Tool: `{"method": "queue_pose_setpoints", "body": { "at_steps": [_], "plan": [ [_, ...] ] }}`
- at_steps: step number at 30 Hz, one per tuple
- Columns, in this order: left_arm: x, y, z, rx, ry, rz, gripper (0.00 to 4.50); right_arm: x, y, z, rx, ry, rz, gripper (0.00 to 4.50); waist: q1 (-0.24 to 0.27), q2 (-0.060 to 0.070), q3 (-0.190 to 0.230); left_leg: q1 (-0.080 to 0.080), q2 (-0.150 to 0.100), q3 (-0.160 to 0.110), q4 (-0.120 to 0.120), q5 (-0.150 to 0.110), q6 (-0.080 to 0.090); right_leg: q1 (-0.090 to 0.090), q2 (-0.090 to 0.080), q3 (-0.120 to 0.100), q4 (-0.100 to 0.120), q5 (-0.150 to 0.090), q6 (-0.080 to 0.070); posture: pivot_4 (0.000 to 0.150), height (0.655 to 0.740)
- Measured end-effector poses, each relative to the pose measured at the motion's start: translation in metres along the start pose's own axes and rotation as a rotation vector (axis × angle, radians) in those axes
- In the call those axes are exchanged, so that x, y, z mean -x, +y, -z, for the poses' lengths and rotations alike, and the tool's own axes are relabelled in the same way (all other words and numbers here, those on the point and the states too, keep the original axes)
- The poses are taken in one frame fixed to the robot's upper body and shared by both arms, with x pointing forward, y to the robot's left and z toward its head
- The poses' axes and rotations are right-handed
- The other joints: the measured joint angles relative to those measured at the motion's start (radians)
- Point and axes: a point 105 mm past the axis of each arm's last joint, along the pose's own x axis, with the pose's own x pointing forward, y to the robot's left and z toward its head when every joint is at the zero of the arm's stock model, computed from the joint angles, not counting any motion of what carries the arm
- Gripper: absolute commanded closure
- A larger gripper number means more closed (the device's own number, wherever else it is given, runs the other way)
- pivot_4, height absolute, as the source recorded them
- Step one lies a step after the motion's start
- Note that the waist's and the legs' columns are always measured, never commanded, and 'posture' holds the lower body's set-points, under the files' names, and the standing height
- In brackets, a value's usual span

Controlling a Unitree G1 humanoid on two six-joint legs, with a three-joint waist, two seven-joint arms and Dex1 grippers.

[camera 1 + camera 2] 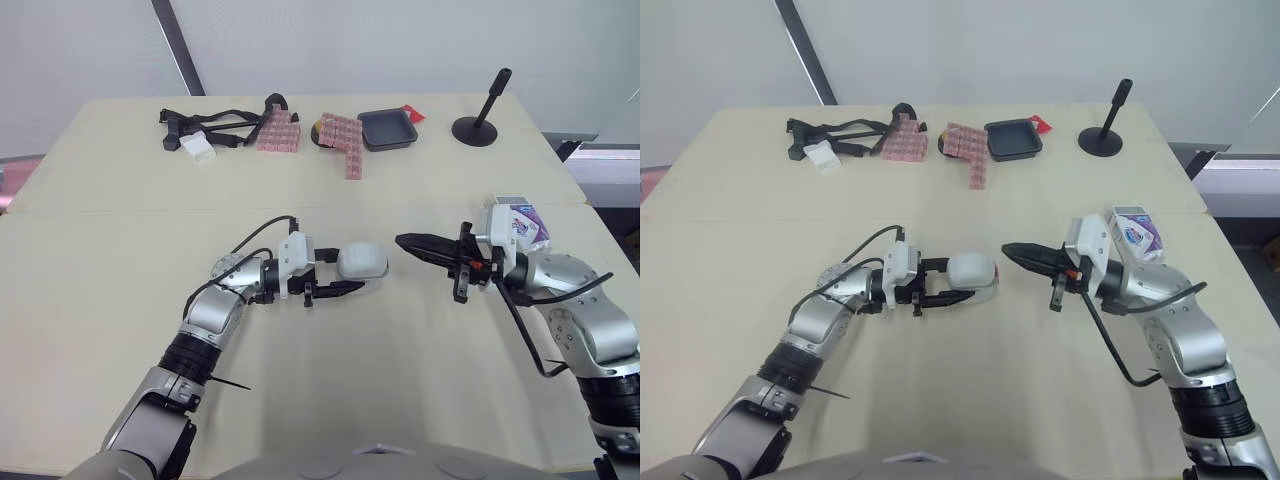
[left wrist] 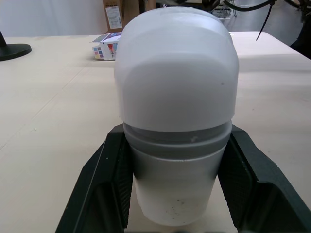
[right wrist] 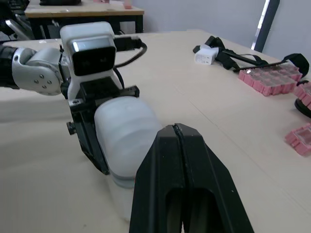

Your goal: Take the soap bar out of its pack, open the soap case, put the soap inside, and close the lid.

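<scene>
Left gripper (image 1: pixel 348 271) clamps the white soap case (image 1: pixel 362 262) (lid on) | right gripper (image 1: pixel 402 241) pinched shut, empty, its tip just short of the case | soap pack (image 1: pixel 520 222) lies beside that gripper's wrist.

Left arm extended forward, wrist turned inward. Left gripper (image 1: pixel 345 272) is clamped on the soap case (image 1: pixel 362 261), one finger (image 2: pixel 104 189) on each side. Right arm bent at elbow, forearm angled inward. Right gripper (image 1: pixel 404 241) pressed together, empty, tip aimed at the soap case, near it, not touching.
</scene>
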Motion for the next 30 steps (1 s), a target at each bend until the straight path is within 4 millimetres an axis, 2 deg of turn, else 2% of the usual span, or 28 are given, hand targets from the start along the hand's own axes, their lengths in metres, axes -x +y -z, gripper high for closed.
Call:
{"method": "queue_pose_setpoints", "body": {
  "at_steps": [5,10,17,25,30],
  "plan": [
    [0.000,0.000,0.000,-0.001,0.000,-0.002,2.59,-0.020,0.014,-0.011,0.000,-0.005,-0.093,4.49,0.001,0.000,0.000,0.000,0.000,0.000,0.000,0.000,0.000,0.000,0.000,0.000,0.000,0.000,0.000,0.150,0.7400],
    [0.000,0.000,0.000,-0.002,0.000,-0.003,2.59,-0.028,0.017,-0.012,-0.009,0.001,-0.122,4.49,0.001,0.000,0.000,0.000,0.000,0.000,-0.001,0.000,-0.001,0.000,0.000,0.000,-0.001,0.000,0.000,0.150,0.7400],
    [0.000,0.000,0.000,-0.003,0.001,-0.004,2.59,-0.035,0.017,-0.012,-0.010,0.018,-0.144,4.49,0.001,0.000,0.000,0.000,0.000,0.000,-0.001,0.001,-0.001,0.000,0.000,0.000,-0.001,0.000,0.000,0.150,0.7400],
    [-0.001,0.000,0.000,-0.007,0.003,-0.003,2.59,-0.037,0.016,-0.001,-0.032,0.068,-0.143,4.49,0.002,0.000,0.000,0.000,0.000,0.000,-0.001,0.001,-0.002,0.000,0.000,0.000,-0.001,0.000,0.000,0.150,0.7400],
    [-0.001,0.000,0.000,-0.007,0.004,-0.004,2.59,-0.038,0.015,0.000,-0.019,0.080,-0.146,4.49,0.002,0.000,0.000,0.000,0.000,-0.001,-0.001,0.001,-0.002,0.001,0.000,0.000,-0.001,0.000,0.000,0.150,0.7400]
  ]
}}
